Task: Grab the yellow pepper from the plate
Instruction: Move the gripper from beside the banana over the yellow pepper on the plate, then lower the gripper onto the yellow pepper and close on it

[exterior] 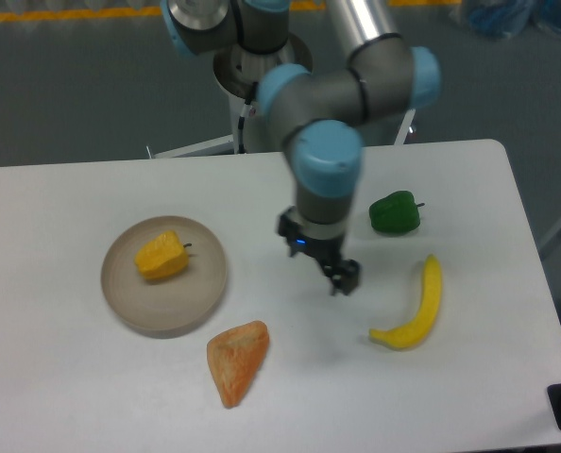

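The yellow pepper (161, 257) lies on the plate (195, 302), just above the plate's centre, stem pointing right. The gripper (320, 261) hangs above bare worktop (92, 387), well right of the plate, its fingers (345, 277) empty and spread apart. A green pepper (395, 212) and banana (415, 307) lie further right. An orange wedge (237, 360) sits just below the plate.
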